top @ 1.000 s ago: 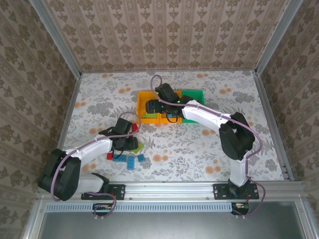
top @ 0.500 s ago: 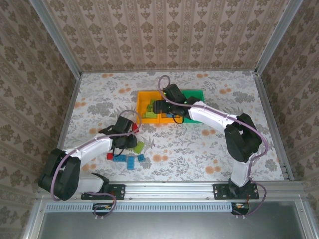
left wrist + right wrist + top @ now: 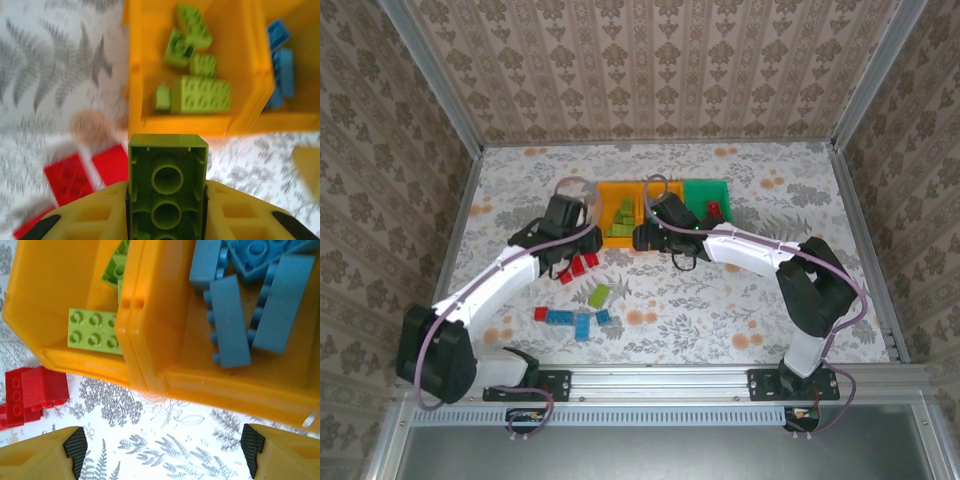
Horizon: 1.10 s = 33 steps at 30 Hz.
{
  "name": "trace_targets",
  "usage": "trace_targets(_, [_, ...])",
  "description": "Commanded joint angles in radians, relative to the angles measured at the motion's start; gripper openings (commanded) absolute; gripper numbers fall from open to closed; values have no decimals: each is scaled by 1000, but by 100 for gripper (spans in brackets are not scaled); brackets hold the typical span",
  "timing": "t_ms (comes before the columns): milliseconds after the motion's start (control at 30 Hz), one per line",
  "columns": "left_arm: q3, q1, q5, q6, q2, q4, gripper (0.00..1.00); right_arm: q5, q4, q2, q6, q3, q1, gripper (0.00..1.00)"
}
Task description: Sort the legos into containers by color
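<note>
Left jaws tight on a hollow-backed lime brick; right jaws wide apart.

**A:** What's new with the left gripper?

**B:** It has lifted off the loose pile and swung up towards the left orange bin. Its fingers have closed on a lime brick.

**A:** And the spot it left?

**B:** It's uncovered, so the red bricks on the table show now.

**A:** And the right gripper?

**B:** It has drawn back from over the orange bins to just off their near edge. With that arm out of the way, the lime bricks in the left bin come into view. So does a red brick in the green bin.
</note>
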Motion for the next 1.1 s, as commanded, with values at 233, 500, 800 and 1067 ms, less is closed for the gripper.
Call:
trace_targets(233, [318,83,116,106,352,53,29,-34,121,-13,242,-97,58,81])
trace_targets(500, [434,92,125,86,458,51,67,-49,130,26,313,-77,99,80])
trace_targets(800, [376,94,3,27,269,18,100,-79,-45,148,481,112,184,78])
trace_targets(1067, [192,220,-7,19,94,-15,100,-80,-237,272,519,286,254,79])
